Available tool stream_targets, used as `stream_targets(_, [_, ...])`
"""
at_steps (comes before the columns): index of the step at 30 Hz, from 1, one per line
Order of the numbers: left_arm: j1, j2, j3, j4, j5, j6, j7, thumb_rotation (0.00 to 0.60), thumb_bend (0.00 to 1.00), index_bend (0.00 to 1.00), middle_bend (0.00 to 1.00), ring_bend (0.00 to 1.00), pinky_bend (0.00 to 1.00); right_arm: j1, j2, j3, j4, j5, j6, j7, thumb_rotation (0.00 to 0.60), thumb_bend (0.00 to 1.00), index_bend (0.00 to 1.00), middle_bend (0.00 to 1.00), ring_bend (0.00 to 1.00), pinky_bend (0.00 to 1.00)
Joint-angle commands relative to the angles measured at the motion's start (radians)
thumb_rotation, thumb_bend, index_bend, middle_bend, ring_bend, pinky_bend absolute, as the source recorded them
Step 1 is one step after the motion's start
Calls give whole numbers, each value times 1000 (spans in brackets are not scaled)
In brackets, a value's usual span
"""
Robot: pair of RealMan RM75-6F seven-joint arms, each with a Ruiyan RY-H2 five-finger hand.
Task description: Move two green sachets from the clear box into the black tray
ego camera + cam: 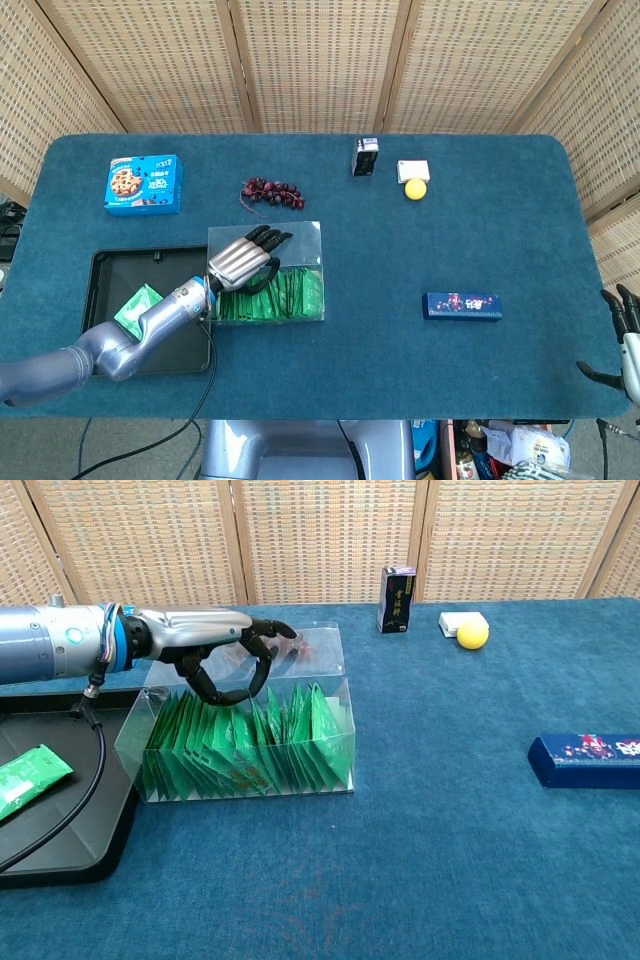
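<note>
The clear box (pixel 300 232) (pixel 340 660) holds a row of several upright green sachets (pixel 290 295) (pixel 250 745). My left hand (pixel 245 258) (pixel 215 645) hangs over the box's left half. Its thumb and fingers curl down into a ring right at the sachet tops, and whether a sachet is pinched between them does not show. One green sachet (pixel 138 308) (pixel 28 775) lies flat in the black tray (pixel 100 265) (pixel 60 850), left of the box. My right hand (pixel 625 330) shows only in the head view, at the table's right edge, fingers apart and empty.
A blue cookie box (pixel 144 184), grapes (pixel 272 190), a dark carton (pixel 366 157) (pixel 397 599), a white packet (pixel 412 169) and a yellow ball (pixel 415 189) (pixel 472 635) sit along the back. A long blue box (pixel 462 305) (pixel 588 760) lies right. A black cable (pixel 70 810) crosses the tray.
</note>
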Motion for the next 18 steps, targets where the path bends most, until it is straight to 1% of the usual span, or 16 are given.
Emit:
stream_targets(1, [1, 3, -6, -4, -1, 8, -6, 600, 525, 644, 0, 0, 0, 0, 0, 0, 0, 0, 0, 1, 600, 0, 0, 0, 0, 0])
stream_targets(10, [4, 37, -16, -38, 3, 27, -15, 600, 531, 670, 0, 0, 0, -1, 1, -1, -2, -3, 3, 1, 600, 0, 0, 0, 0, 0])
stream_targets(18, [19, 112, -33, -118, 12, 71, -38, 600, 530, 677, 0, 0, 0, -3, 4, -2, -9, -9, 11, -1, 600, 0, 0, 0, 0, 0])
